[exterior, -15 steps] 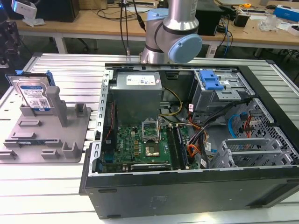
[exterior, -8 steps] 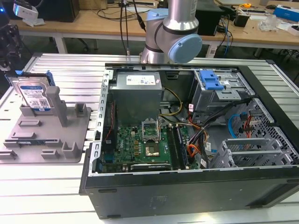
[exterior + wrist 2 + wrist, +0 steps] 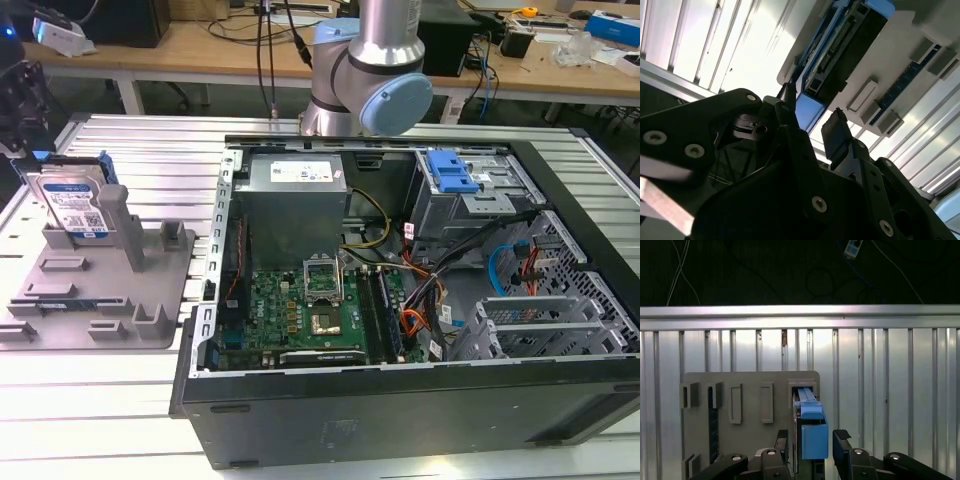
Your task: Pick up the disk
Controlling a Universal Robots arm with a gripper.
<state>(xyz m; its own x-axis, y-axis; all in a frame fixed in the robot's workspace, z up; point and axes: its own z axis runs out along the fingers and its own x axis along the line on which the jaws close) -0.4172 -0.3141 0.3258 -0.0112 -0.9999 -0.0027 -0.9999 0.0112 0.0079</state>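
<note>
The disk (image 3: 70, 205) stands on edge in a slot of the grey fixture plate (image 3: 150, 290) at the exterior view's left, its white-and-blue label facing out. In the first wrist view its blue side rail (image 3: 814, 435) lies between the two black fingers of my gripper (image 3: 812, 440), which is open and straddles the disk's top edge with a small gap on each side. The second wrist view shows the disk (image 3: 840, 55) in its slot, with the fingertips (image 3: 835, 132) beside the blue rail end (image 3: 807, 112).
An open computer case (image 3: 400, 300) fills the middle and right of the slatted metal table (image 3: 150, 140), with a grey power-supply box (image 3: 295, 180) and a bright blue caddy (image 3: 450, 170) inside. The fixture plate carries several upright posts (image 3: 125, 225) beside the disk.
</note>
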